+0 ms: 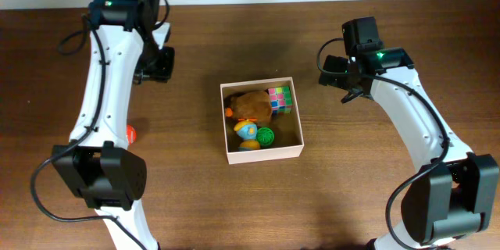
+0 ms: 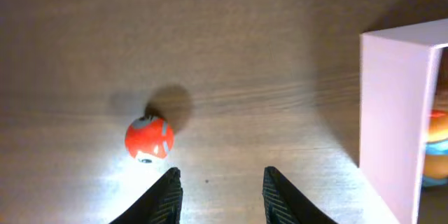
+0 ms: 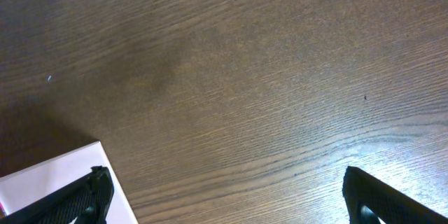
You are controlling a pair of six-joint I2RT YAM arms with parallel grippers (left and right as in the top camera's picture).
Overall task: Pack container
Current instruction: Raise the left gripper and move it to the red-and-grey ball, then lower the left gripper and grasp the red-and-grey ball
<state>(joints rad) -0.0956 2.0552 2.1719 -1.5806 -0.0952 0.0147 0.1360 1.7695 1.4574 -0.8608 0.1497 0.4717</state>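
Over on the left, a little orange ball (image 2: pixel 149 138) sits on the table (image 1: pixel 234 203) near the left hand (image 2: pixel 220 185), which is partly open and empty. The container (image 1: pixel 266 155) is mid-table with a colour cube (image 1: pixel 280 99) and a green ball (image 1: pixel 266 135) inside. The right hand (image 3: pixel 224 189) is beside its corner, spread wide and holding nothing.

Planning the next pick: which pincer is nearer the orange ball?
Left. The left pincer hovers close by the orange ball; the right pincer is beyond the container.
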